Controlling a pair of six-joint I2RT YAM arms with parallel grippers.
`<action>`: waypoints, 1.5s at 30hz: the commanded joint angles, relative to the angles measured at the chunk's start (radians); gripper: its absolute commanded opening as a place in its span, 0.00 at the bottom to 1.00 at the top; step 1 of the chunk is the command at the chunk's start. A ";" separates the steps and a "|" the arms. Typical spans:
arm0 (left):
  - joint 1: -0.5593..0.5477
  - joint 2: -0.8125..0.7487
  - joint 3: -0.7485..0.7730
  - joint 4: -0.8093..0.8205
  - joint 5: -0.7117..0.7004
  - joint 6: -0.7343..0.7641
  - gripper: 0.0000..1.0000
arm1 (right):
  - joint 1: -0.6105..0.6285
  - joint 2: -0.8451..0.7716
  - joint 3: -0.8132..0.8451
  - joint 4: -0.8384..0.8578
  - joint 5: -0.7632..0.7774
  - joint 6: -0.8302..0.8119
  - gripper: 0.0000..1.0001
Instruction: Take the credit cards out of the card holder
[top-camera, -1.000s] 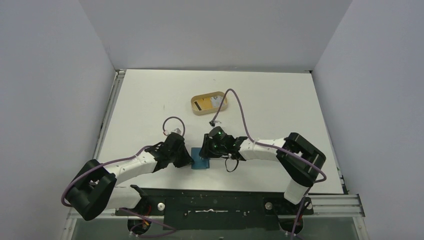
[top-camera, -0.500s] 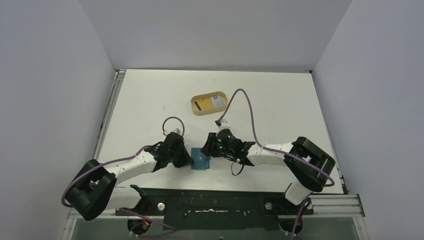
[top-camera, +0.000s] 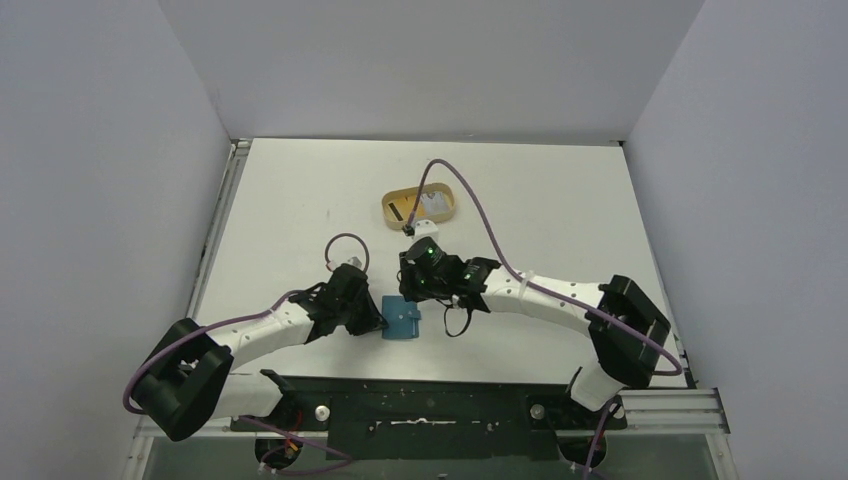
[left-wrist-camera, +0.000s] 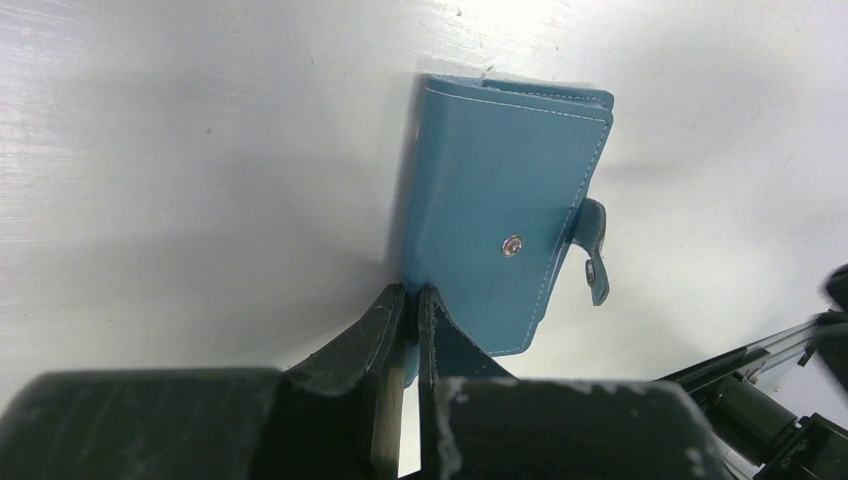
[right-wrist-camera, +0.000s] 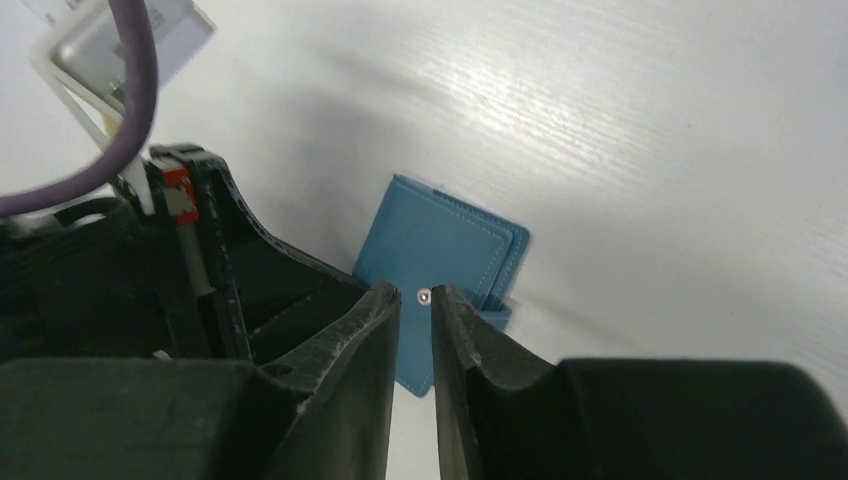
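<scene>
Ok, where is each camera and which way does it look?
Top external: high behind the robot, looking down at the table; left arm and right arm show.
Left wrist: on the left arm, looking past the left pincer at the card holder.
Right wrist: on the right arm, looking past the right pincer.
All three share the card holder.

Near corner of the card holder behind the left fingers; pale contents of the tan tray indistinct.

One teal card holder sits between two grippers: one left gripper, one right gripper. One tan oval tray lies well beyond the card holder.
</scene>
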 joint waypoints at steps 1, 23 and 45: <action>0.002 0.000 0.013 -0.051 -0.014 0.019 0.00 | 0.065 0.034 0.089 -0.195 0.099 -0.088 0.21; 0.002 0.002 0.003 -0.050 -0.012 0.017 0.00 | 0.180 0.204 0.276 -0.435 0.267 -0.142 0.19; 0.003 0.000 -0.006 -0.044 -0.009 0.014 0.00 | 0.182 0.263 0.315 -0.381 0.230 -0.151 0.22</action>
